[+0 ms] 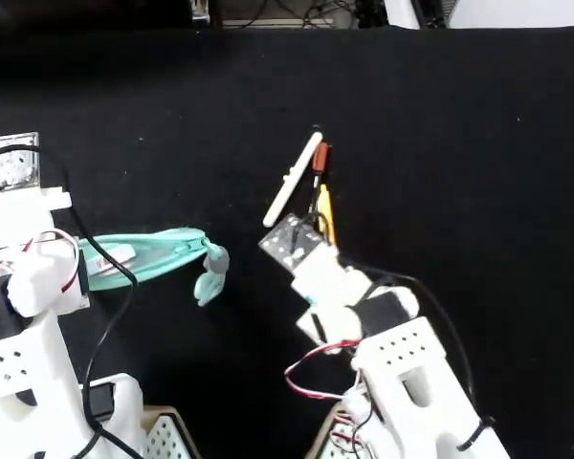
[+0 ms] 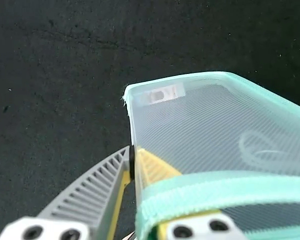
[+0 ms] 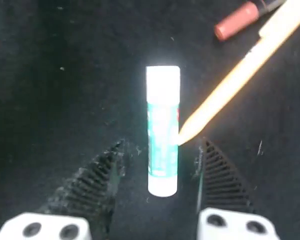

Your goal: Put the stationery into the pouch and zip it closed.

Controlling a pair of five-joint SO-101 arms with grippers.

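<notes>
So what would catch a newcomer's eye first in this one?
First, the mesh pouch on the left side of the table, gripped at its edge by the left gripper. Next, near the middle, the right gripper is open over a glue stick that lies between its fingers. A few pens lie just beyond it on the black table.
</notes>
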